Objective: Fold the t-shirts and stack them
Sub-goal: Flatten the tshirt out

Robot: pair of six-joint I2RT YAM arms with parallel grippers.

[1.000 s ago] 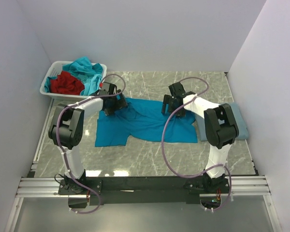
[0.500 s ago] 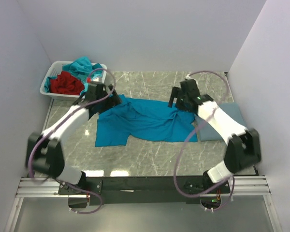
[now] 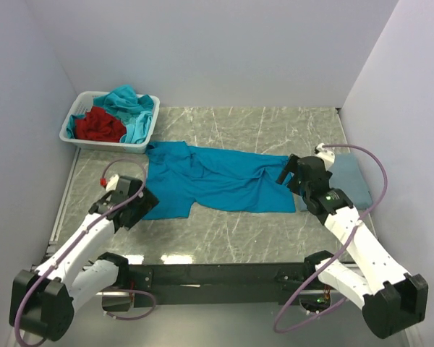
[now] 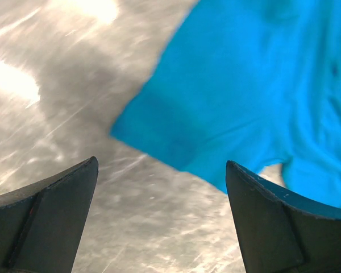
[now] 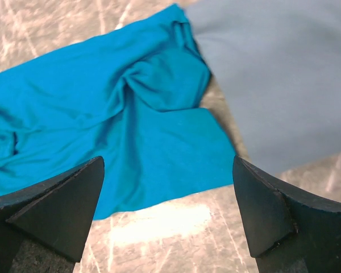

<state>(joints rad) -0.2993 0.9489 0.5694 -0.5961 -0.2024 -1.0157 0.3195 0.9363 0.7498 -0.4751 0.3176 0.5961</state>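
A bright teal-blue t-shirt [image 3: 217, 177] lies spread flat across the middle of the marble table [image 3: 224, 231]. It also shows in the left wrist view [image 4: 244, 85] and in the right wrist view [image 5: 102, 131]. A folded slate-blue t-shirt [image 3: 347, 177] lies at its right end, and also shows in the right wrist view [image 5: 278, 68]. My left gripper [image 3: 139, 202] is open and empty just off the shirt's near left corner. My right gripper [image 3: 295, 173] is open and empty at the shirt's right edge. Red [image 3: 98, 124] and turquoise [image 3: 130, 105] shirts sit in the basket.
A white slatted basket [image 3: 105, 141] stands at the far left corner. White walls close the left, back and right sides. The black arm rail runs along the near edge.
The left arm has pulled back toward the near edge, and the right arm has risen and moved to the right. The teal-blue shirt still lies spread as before.
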